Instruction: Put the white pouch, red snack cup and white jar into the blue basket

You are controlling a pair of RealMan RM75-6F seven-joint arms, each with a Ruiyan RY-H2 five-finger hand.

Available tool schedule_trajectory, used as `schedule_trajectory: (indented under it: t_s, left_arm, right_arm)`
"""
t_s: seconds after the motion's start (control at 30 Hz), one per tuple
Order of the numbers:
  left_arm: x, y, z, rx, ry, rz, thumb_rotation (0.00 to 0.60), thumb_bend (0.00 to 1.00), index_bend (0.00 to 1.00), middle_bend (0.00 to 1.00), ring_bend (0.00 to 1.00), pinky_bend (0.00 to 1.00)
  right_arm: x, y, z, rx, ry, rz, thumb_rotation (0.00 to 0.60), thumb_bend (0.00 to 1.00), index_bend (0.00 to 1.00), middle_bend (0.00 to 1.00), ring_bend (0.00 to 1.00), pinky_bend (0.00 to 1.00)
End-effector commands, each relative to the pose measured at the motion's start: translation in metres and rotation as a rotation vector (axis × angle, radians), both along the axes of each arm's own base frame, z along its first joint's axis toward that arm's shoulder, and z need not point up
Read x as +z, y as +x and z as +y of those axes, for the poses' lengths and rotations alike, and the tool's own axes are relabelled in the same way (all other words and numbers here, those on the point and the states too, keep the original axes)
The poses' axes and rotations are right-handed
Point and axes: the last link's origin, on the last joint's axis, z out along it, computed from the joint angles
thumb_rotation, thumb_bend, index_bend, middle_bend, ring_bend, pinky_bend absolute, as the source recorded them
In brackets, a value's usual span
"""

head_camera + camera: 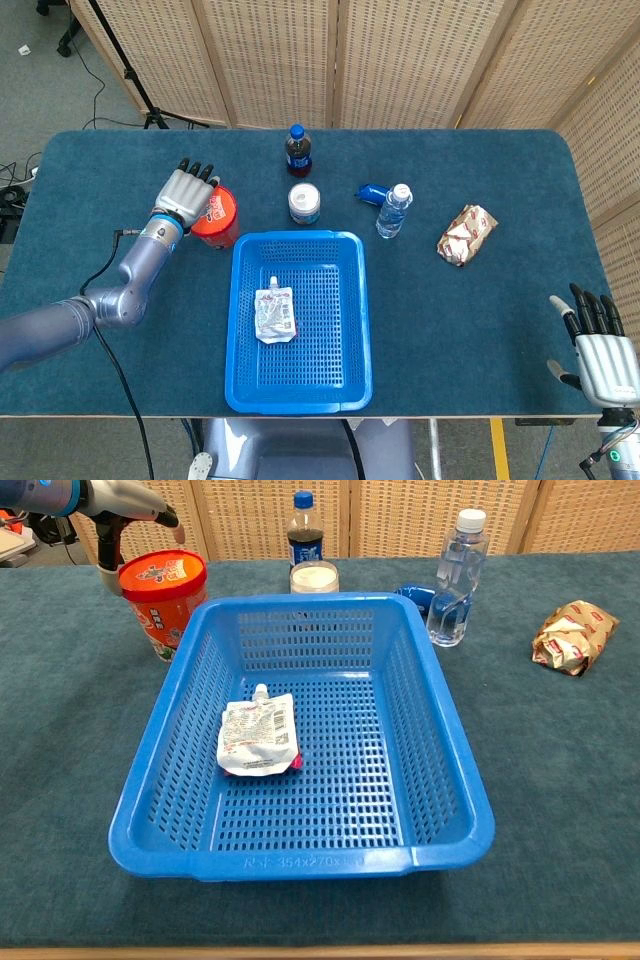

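Note:
The white pouch (pixel 275 313) (pixel 258 737) lies flat inside the blue basket (pixel 352 320) (pixel 450 770). The red snack cup (pixel 218 217) (pixel 157 598) stands upright just left of the basket's far left corner. My left hand (pixel 188 192) (pixel 130 500) hovers over the cup's left side, fingers spread, holding nothing. The white jar (pixel 304 202) (pixel 314 577) stands beyond the basket's far rim. My right hand (pixel 600 350) rests open at the near right table edge, seen only in the head view.
A dark cola bottle (pixel 298 150) (pixel 304 527) stands behind the jar. A clear water bottle (pixel 394 210) (pixel 452 575) and a small blue object (pixel 371 192) sit right of the jar. A crumpled snack bag (pixel 467 233) (pixel 572 634) lies far right.

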Motion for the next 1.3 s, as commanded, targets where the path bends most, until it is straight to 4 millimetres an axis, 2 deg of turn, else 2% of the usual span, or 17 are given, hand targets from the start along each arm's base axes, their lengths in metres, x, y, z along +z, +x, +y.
schedule_trajectory:
  t_s: [0.03,0.7,0.77,0.8,0.87,0.97,1.03,1.1,1.17,1.3]
  left_arm:
    - [-0.005,0.001,0.001,0.003,-0.014,0.005,0.6,0.0,0.0,0.0,0.0,0.0]
    - [-0.026,0.001,-0.002,-0.026,-0.021,0.005,0.6,0.0,0.0,0.0,0.0,0.0]
    - [-0.028,0.001,-0.003,-0.029,-0.02,-0.007,0.6,0.03,0.0,0.0,0.0,0.02]
    - [-0.028,0.001,-0.003,-0.027,-0.019,-0.014,0.6,0.08,0.01,0.0,0.0,0.06]
    - [-0.028,0.001,-0.004,-0.022,-0.014,-0.031,0.6,0.15,0.09,0.0,0.01,0.13]
    - [-0.026,0.001,-0.004,-0.031,-0.001,-0.029,0.6,0.23,0.28,0.01,0.08,0.22]
    - [-0.025,0.0,-0.005,-0.034,0.004,-0.025,0.6,0.28,0.38,0.07,0.14,0.26]
    - [-0.023,-0.001,-0.005,-0.039,0.013,-0.024,0.6,0.36,0.49,0.16,0.21,0.3]
    - [-0.022,-0.001,-0.006,-0.042,0.021,-0.026,0.6,0.4,0.54,0.22,0.25,0.33]
    - [-0.02,-0.001,-0.008,-0.044,0.024,-0.028,0.6,0.42,0.65,0.3,0.32,0.36]
  right_arm:
    - [0.0,0.0,0.0,0.001,0.0,-0.002,0.6,0.16,0.14,0.0,0.0,0.0]
    - [0.0,-0.001,0.0,-0.001,0.005,-0.007,0.6,0.16,0.14,0.0,0.0,0.0]
    - [0.0,-0.001,0.0,-0.001,0.005,-0.007,0.6,0.16,0.14,0.0,0.0,0.0]
    - [0.0,-0.001,0.0,-0.001,0.005,-0.008,0.6,0.16,0.14,0.0,0.0,0.0]
    - [0.0,-0.001,0.0,-0.001,0.003,-0.008,0.6,0.16,0.14,0.0,0.0,0.0]
    - [0.0,-0.001,0.001,-0.001,0.004,-0.009,0.6,0.16,0.14,0.0,0.0,0.0]
    - [0.0,-0.001,0.001,-0.001,0.004,-0.01,0.6,0.16,0.14,0.0,0.0,0.0]
    - [0.001,-0.001,0.001,0.0,0.004,-0.011,0.6,0.16,0.14,0.0,0.0,0.0]
    - [0.001,0.0,0.001,0.001,0.004,-0.011,0.6,0.16,0.14,0.0,0.0,0.0]
    - [0.001,0.0,0.001,0.003,0.004,-0.011,0.6,0.16,0.14,0.0,0.0,0.0]
